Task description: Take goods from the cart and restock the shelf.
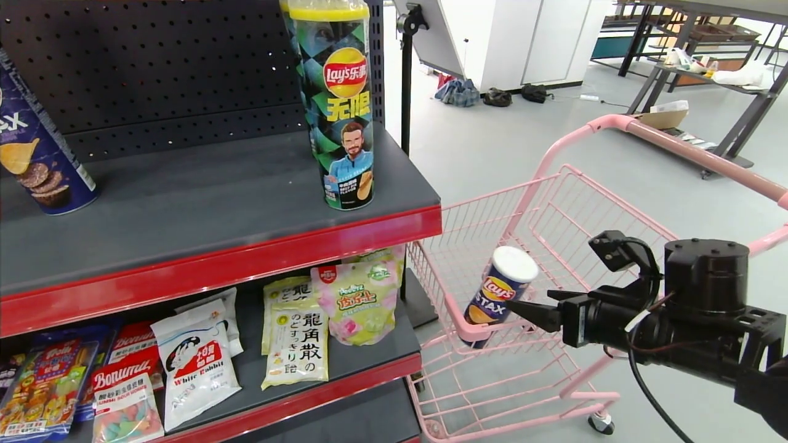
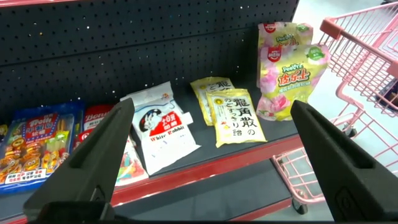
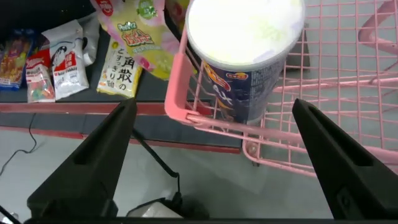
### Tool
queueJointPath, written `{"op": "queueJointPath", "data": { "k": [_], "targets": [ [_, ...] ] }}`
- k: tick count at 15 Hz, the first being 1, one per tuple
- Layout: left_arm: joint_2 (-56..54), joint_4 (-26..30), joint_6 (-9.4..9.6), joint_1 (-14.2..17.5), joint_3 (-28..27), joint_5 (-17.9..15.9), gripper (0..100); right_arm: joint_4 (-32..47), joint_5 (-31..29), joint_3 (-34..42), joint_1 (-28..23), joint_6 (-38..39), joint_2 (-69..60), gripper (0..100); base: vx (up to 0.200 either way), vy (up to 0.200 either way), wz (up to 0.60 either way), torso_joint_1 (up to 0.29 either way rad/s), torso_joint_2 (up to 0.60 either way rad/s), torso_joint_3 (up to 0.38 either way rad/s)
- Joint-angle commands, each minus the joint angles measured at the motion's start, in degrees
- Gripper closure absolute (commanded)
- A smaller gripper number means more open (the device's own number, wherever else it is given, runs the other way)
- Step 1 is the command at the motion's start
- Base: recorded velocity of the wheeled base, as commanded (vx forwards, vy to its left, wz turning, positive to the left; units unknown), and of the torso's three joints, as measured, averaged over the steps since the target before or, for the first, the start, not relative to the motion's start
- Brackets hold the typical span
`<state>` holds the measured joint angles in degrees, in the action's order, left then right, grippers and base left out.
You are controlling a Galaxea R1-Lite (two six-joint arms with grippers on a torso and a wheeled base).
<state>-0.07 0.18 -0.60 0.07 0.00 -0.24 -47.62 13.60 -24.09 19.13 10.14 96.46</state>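
A blue chip can with a white lid (image 1: 502,286) stands tilted in the near corner of the pink cart (image 1: 695,154), against its rim. My right gripper (image 1: 529,311) is level with it on the side away from the shelf, close to its wall. In the right wrist view the can (image 3: 239,93) sits ahead of the open right gripper (image 3: 212,109), behind the cart rim (image 3: 186,112), with both fingertips short of it. My left gripper (image 2: 211,106) is open and holds nothing, facing the lower shelf (image 2: 205,174).
On the upper shelf board (image 1: 184,203) stand a tall green chip can (image 1: 345,104) near the right end and a blue can (image 1: 37,154) at the left. Snack bags (image 1: 289,332) lie along the lower shelf. A black pole (image 1: 406,74) stands between shelf and cart.
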Motion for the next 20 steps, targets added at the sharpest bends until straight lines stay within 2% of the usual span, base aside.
{"op": "queueJointPath", "data": {
  "k": [1, 7, 10, 12, 15, 20],
  "targets": [
    [0.07, -0.01, -0.02, 0.01, 0.0, -0.02, 0, -3.54, 0.72, -0.08, 0.12, -0.21, 4.96, 0, 0.0, 0.0, 0.0, 0.0, 0.0, 0.0],
    [0.07, -0.01, -0.02, 0.01, 0.0, -0.02, 0, -5.21, 1.51, -4.04, 1.26, -0.47, 11.99, 0, 0.0, 0.0, 0.0, 0.0, 0.0, 0.0],
    [0.07, -0.01, -0.02, 0.01, 0.0, -0.02, 0, -10.3, 1.51, -5.53, 1.0, -1.18, 16.56, 0, 0.0, 0.0, 0.0, 0.0, 0.0, 0.0],
    [0.07, -0.01, -0.02, 0.01, 0.0, -0.02, 0, -17.77, 1.07, -5.71, 1.26, -1.97, 22.36, 0, 0.0, 0.0, 0.0, 0.0, 0.0, 0.0],
    [0.07, -0.01, 0.07, 0.01, 0.0, -0.02, 0, -22.78, 1.25, -7.9, 0.74, -2.14, 27.37, 0, 0.0, 0.0, 0.0, 0.0, 0.0, 0.0],
    [0.07, -0.01, 0.07, 0.01, 0.0, -0.02, 0, -22.52, 1.16, -11.77, 0.12, -2.06, 28.69, 0, 0.0, 0.0, 0.0, 0.0, 0.0, 0.0]
  ]
}}
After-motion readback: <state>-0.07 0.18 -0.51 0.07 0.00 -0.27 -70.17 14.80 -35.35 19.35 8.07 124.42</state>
